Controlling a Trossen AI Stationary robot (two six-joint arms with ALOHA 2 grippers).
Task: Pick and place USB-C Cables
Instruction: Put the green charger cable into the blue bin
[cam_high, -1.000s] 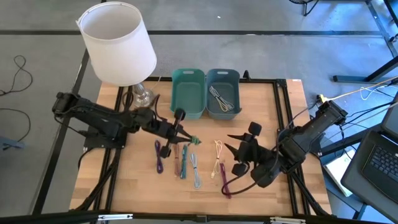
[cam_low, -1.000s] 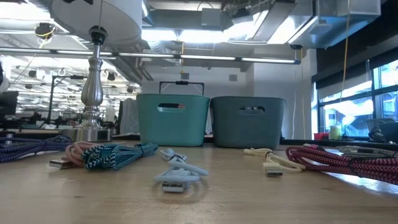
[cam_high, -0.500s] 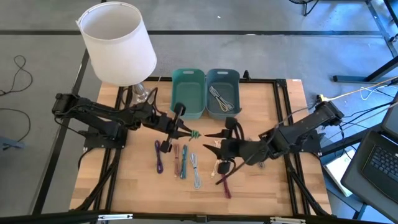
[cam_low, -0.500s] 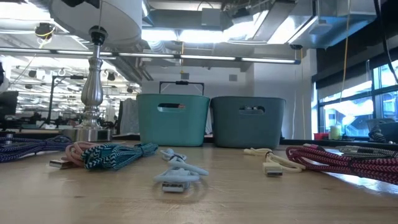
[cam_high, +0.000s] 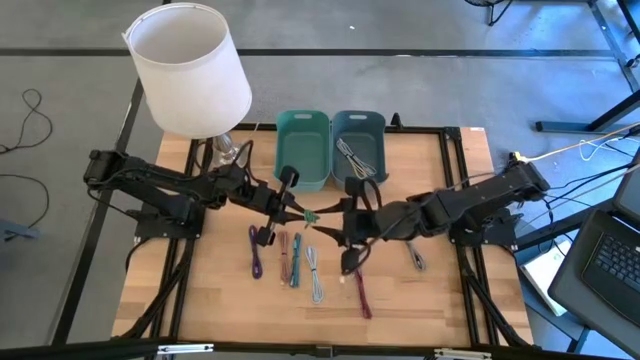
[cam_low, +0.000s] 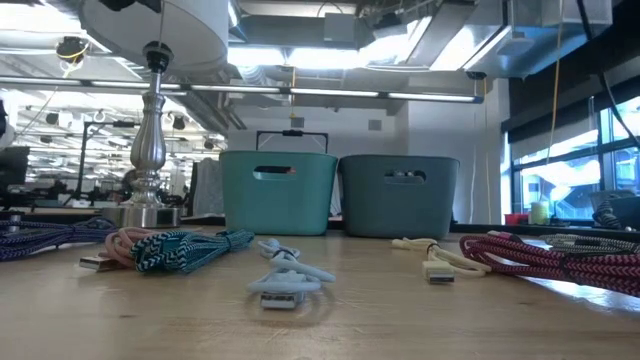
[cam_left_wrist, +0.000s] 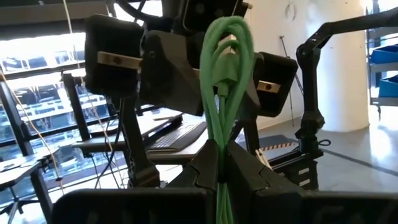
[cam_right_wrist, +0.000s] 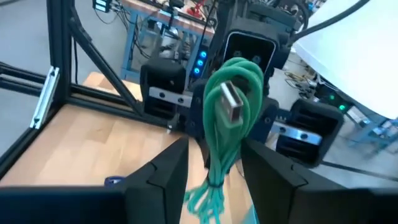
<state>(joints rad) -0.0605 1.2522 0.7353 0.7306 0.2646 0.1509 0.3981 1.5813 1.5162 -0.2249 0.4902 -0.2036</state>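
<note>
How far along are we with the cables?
Done: one grey cable lies in the right bin. In hand: the left gripper pinches the green cable; the right gripper is open around it, mid-handover. Left: several cables on the table.

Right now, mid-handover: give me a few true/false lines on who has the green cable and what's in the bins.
1. The left gripper is shut on the green cable. True.
2. The right gripper has clamped the green cable. False: its jaws stand open on either side of it.
3. The left teal bin holds a cable. False: it looks empty; the grey cable lies in the right bin.
4. Several cables lie on the table. True.
5. The lamp lies tipped over. False: it stands upright.
</note>
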